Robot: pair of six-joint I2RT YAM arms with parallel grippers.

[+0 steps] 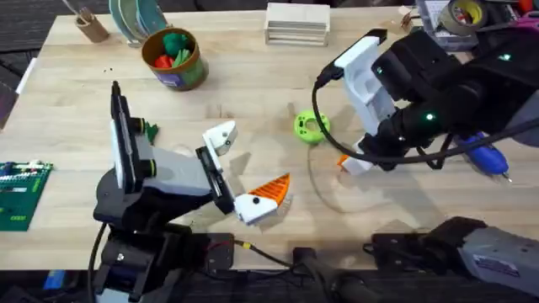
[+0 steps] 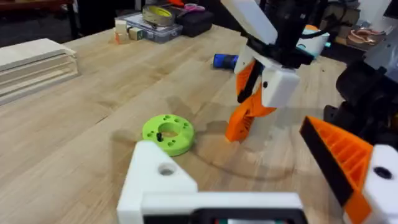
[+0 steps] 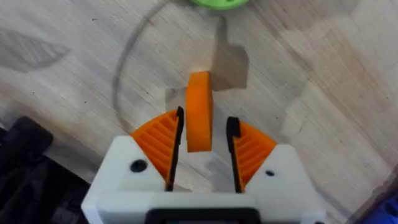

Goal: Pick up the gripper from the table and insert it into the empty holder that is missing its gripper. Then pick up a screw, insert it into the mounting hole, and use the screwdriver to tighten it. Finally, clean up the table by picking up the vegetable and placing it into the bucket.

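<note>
Robotics lab, wooden workbench [image 1: 253, 93], green circuit board [image 1: 21, 195] (at table edge), tape roll [image 1: 465, 14]

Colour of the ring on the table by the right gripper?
Bright green ring, clearest in the left wrist view; the right gripper works just beside it.

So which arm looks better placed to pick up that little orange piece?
The right. Its gripper already straddles the orange gripper piece on the table, fingers open either side. The left gripper sits farther off.
</note>
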